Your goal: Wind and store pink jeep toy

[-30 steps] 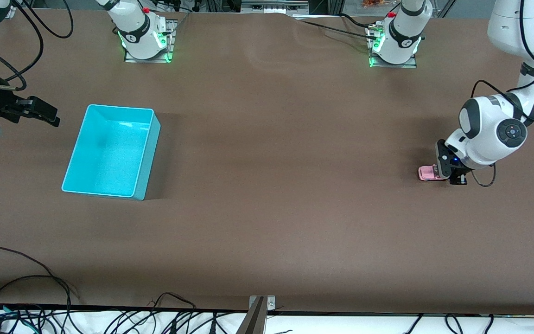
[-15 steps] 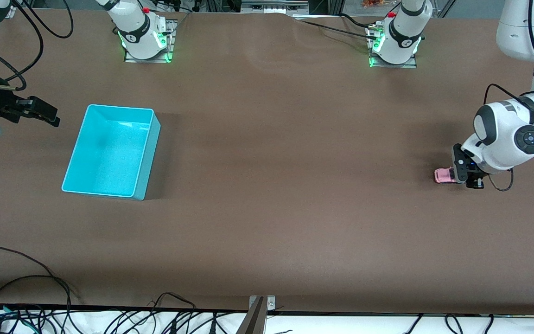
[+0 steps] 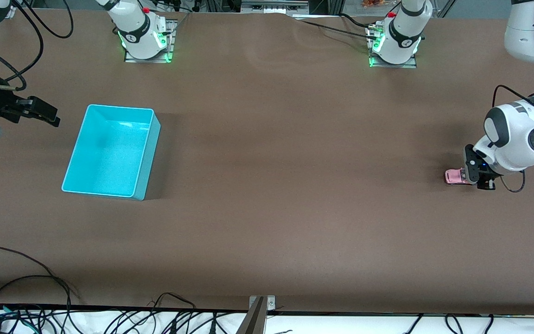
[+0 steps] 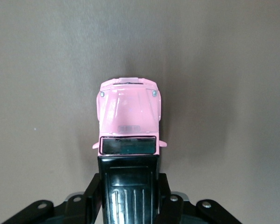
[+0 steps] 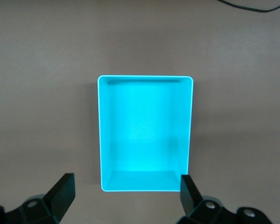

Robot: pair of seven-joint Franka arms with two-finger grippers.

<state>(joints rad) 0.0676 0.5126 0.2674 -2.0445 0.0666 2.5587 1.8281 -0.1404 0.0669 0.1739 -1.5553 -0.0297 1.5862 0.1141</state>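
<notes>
Left claw [image 3: 475, 178] pinches the pink jeep toy [image 3: 454, 176] by its rear, down on the desk [image 3: 267, 185] near the left arm's end. Right claw [image 3: 40, 113] waits, fingers spread, at the right arm's end beside the cyan bin [image 3: 111, 155].

Light pink on the jeep toy [image 4: 129, 111], with a ribbed black roof panel and a dark, glossy windscreen. Plain cyan all over the bin [image 3: 111, 151], paler along the rim. Matt brown on the desk [image 3: 285, 195], unpatterned. Black on both hands; white arm shells with dark grey joint caps.
</notes>
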